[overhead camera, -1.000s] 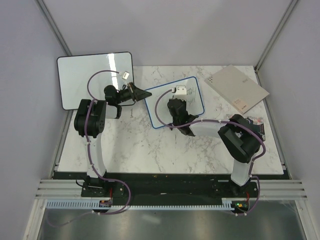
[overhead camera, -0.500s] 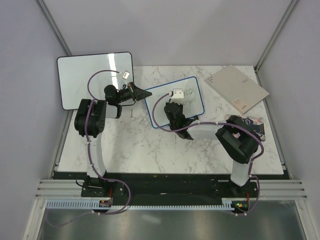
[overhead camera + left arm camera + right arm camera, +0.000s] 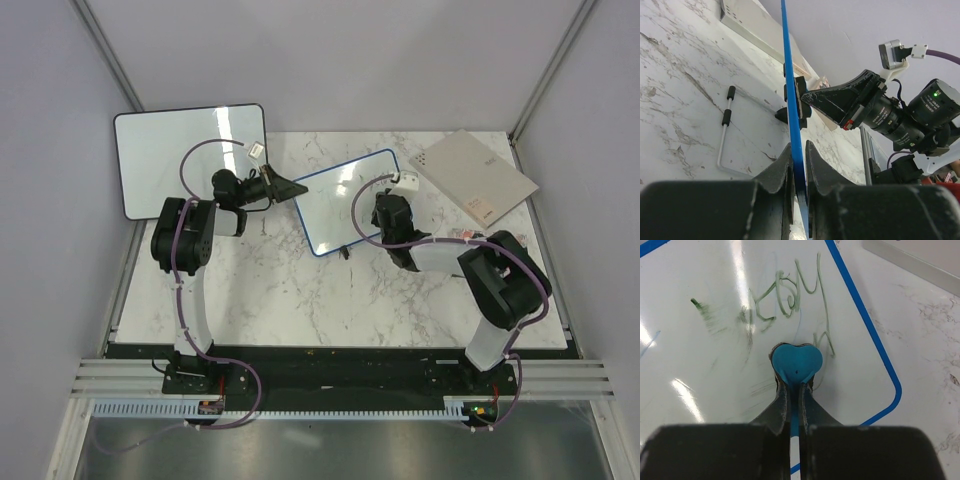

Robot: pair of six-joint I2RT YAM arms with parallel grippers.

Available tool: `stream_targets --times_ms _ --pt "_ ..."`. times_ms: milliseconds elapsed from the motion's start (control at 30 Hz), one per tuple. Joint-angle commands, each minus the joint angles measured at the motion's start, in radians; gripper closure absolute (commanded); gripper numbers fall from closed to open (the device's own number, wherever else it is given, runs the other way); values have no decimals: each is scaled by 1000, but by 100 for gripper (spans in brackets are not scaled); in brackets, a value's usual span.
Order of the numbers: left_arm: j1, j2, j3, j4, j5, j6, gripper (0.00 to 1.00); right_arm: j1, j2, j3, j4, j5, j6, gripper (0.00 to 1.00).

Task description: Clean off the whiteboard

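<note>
The small blue-framed whiteboard (image 3: 345, 205) lies tilted on the marble table. Faint green handwriting (image 3: 785, 295) and green smears show on its right part. My left gripper (image 3: 291, 188) is shut on the board's left edge; in the left wrist view the fingers (image 3: 799, 155) clamp the blue frame (image 3: 789, 75). My right gripper (image 3: 385, 205) is shut on a blue heart-shaped eraser (image 3: 797, 362), which rests against the whiteboard (image 3: 715, 365) just below the writing, near the right frame. The board's wire leg with black feet (image 3: 726, 125) shows underneath.
A larger black-framed whiteboard (image 3: 190, 155) leans at the back left, behind my left arm. A flat beige box (image 3: 475, 178) lies at the back right, also in the right wrist view (image 3: 920, 262). Grey walls enclose the table.
My right gripper has swept the eraser rightward across the board to its right end. The left gripper has kept its hold on the frame.
</note>
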Motion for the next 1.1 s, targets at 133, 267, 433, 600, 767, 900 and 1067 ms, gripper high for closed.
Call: stream_targets --times_ms 133,267,433,600,767,900,1067 --pt "-17 15 34 257 119 4 98 147 174 6 -163 -158 -45 100" --pt "-20 21 36 257 122 3 98 223 185 45 -201 -189 -68 100" --pt "-28 26 43 255 122 1 98 274 223 139 -302 -238 -154 100" --pt "-29 23 53 253 124 -5 98 279 266 200 -318 -252 -191 100" --pt "-29 23 51 255 131 -7 98 211 284 167 -338 -116 -100 100" --pt "-29 23 50 258 137 -7 98 139 222 57 -281 -57 -37 100" --pt "-31 29 54 261 137 -13 98 107 119 -42 -133 -124 -105 100"
